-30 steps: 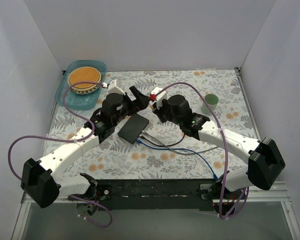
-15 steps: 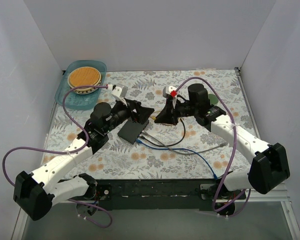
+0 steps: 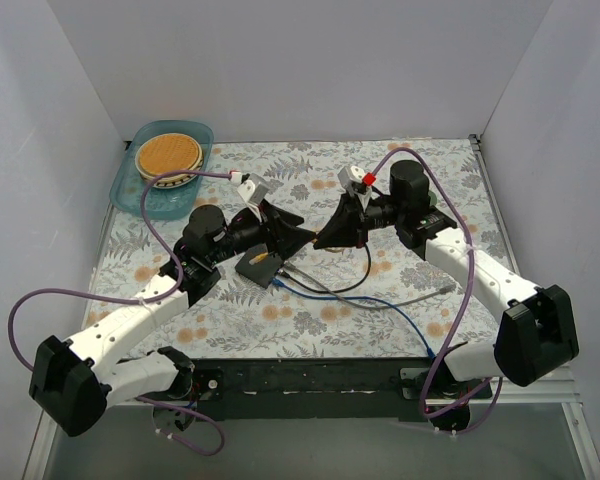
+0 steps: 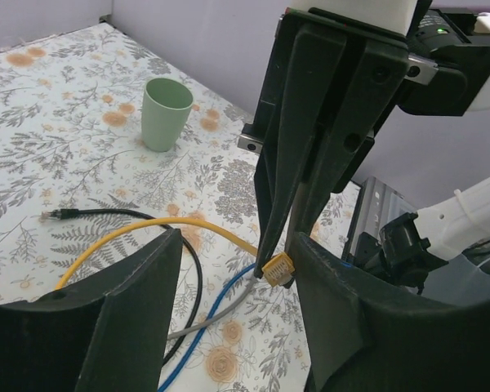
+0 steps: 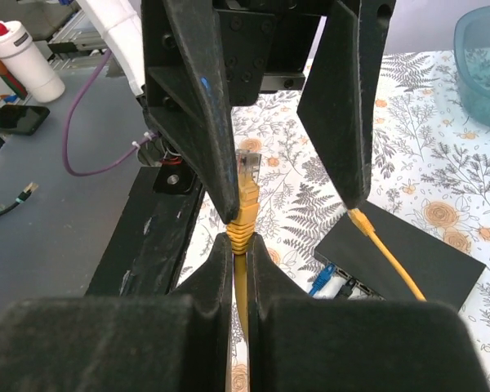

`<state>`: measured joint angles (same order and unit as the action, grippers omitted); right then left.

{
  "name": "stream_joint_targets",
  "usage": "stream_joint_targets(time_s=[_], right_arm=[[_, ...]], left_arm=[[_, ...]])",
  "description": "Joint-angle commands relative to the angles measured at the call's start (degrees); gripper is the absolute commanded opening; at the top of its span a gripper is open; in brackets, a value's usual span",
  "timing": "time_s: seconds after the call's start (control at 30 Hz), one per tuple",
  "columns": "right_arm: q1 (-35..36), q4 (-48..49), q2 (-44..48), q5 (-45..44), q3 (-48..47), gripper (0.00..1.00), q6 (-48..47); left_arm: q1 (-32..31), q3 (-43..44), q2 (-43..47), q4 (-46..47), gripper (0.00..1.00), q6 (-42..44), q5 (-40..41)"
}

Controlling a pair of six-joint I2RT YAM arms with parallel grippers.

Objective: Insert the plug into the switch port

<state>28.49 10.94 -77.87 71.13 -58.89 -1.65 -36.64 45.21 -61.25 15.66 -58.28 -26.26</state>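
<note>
The black switch (image 3: 259,266) lies flat mid-table, with blue, black and grey cables plugged into its near-right edge. It also shows in the right wrist view (image 5: 408,257). My right gripper (image 3: 325,240) is shut on the boot of a yellow plug (image 5: 248,175) and holds it above the table, right of the switch. The yellow cable's other plug (image 5: 362,219) hangs above the switch. My left gripper (image 3: 302,232) is open and faces the right one. The held plug (image 4: 278,268) sits between its fingers (image 4: 131,318), close to one of them.
A green cup (image 4: 165,113) stands at the back right, mostly hidden behind the right arm in the top view. A teal tray (image 3: 140,195) with a round wicker item sits at the back left. Loose cables (image 3: 380,300) trail across the table's front right.
The right gripper has risen with the yellow plug. The left gripper has begun to close and swung round to face it. A yellow cable end now hangs above the switch.
</note>
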Motion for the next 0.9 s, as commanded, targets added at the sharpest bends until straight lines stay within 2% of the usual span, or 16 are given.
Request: stream_joint_targets(time_s=[0.0,0.1,0.17,0.2,0.23,0.33,0.43,0.47,0.53,0.57,0.63,0.67,0.7,0.77,0.83,0.87], right_arm=[[-0.5,5.5,-0.5,3.3,0.2,0.01,3.4],[-0.5,5.4,-0.7,3.5,0.3,0.01,3.6],[-0.4,5.3,-0.7,3.1,0.3,0.01,3.8],[-0.4,4.9,-0.9,2.8,0.2,0.01,3.6],[-0.5,4.1,-1.0,2.6,0.0,0.01,3.6],[-0.4,-0.9,-1.1,-0.4,-1.7,0.01,1.8],[-0.3,-6.8,-0.6,-9.1,-4.0,0.14,-1.9],[-0.3,-8.7,-0.2,-14.2,-4.3,0.28,-2.0],[-0.1,-9.4,1.8,-19.7,-4.2,0.43,-1.9],[0.2,-9.8,2.8,-26.5,-3.6,0.55,-1.9],[0.9,-9.5,5.7,-32.6,-2.6,0.64,-2.0],[1.4,-9.5,6.6,-38.6,-1.7,0.7,-2.2],[2.2,-8.9,8.2,-41.7,-1.1,0.73,-2.3],[3.2,-8.6,9.3,-49.0,-0.1,0.79,-2.9],[5.6,-8.4,10.2,-53.4,0.3,0.8,-4.1],[6.7,-8.3,10.4,-58.3,0.4,0.8,-5.3]], left_arm=[[0.1,0.9,-1.5,1.8,0.52,-0.5,-3.4],[0.1,1.2,-2.7,3.6,0.42,-2.0,-4.0],[0.1,1.5,-3.3,4.4,0.25,-3.6,-4.1],[0.1,1.9,-3.4,5.2,0.06,-4.2,-3.9],[0.1,2.3,-4.1,5.2,0.0,-5.0,-3.5],[0.1,4.1,-5.4,5.1,0.0,-7.7,-2.7],[0.1,5.8,-6.6,4.4,0.0,-12.5,1.1],[0.1,6.3,-6.9,4.0,0.0,-14.0,4.7],[0.1,7.6,-7.1,2.0,0.0,-18.7,8.9],[0.1,8.0,-7.4,0.9,0.0,-20.5,11.1],[0.1,9.0,-7.7,-3.3,0.0,-26.0,18.8],[0.1,10.3,-7.9,-5.4,0.0,-27.8,21.1],[0.1,10.9,-8.1,-9.1,0.0,-29.9,25.4],[0.1,11.9,-8.3,-11.8,0.0,-34.7,29.0],[0.1,12.7,-8.4,-16.9,0.0,-39.1,33.2],[0.1,13.1,-8.4,-17.6,0.0,-41.5,34.0]])
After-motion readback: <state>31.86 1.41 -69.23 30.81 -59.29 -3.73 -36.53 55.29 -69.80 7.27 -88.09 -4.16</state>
